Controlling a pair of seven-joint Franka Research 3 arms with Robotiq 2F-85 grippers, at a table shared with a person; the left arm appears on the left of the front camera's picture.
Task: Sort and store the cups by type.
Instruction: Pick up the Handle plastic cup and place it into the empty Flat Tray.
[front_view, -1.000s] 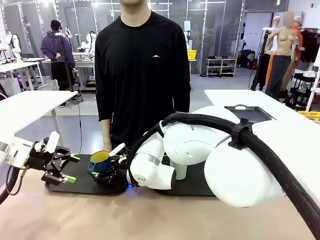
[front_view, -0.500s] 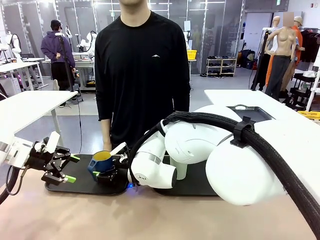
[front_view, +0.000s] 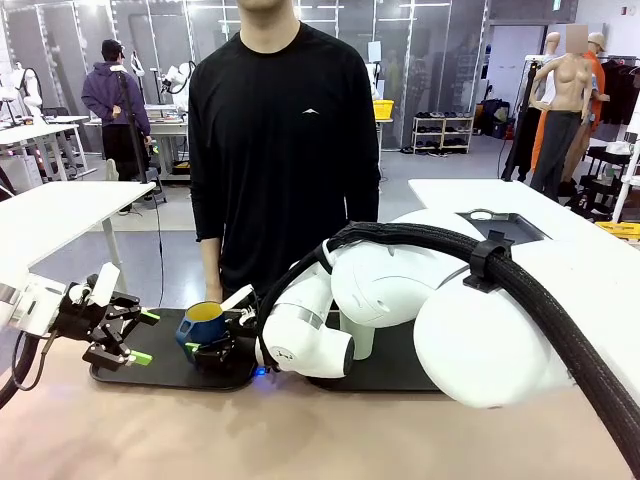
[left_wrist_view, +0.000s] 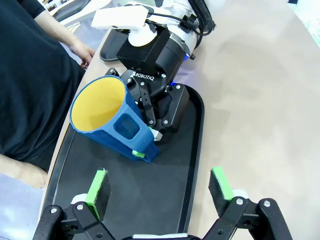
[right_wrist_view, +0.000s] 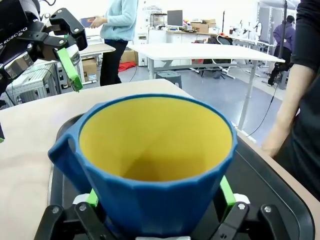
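A dark blue handled mug (front_view: 203, 322), yellow inside, stands on the left black tray (front_view: 150, 375). My right gripper (front_view: 212, 345) reaches in from the right and is open around its lower body. In the right wrist view the mug (right_wrist_view: 155, 165) sits between the green pads (right_wrist_view: 227, 192), which stand open around it. The left wrist view has the mug (left_wrist_view: 107, 122) standing on the tray (left_wrist_view: 195, 135), with the right gripper (left_wrist_view: 150, 137) at its base. My left gripper (front_view: 143, 337) hovers open over the tray's left end, a short way from the mug.
A person in a black shirt stands at the far edge, one hand (front_view: 213, 295) hanging just behind the mug. A second black tray (front_view: 385, 375) lies to the right under my right arm. Bare tan tabletop (front_view: 200, 430) runs along the near side.
The right gripper and the mug have stayed where they were. The left gripper has stayed where it was, open.
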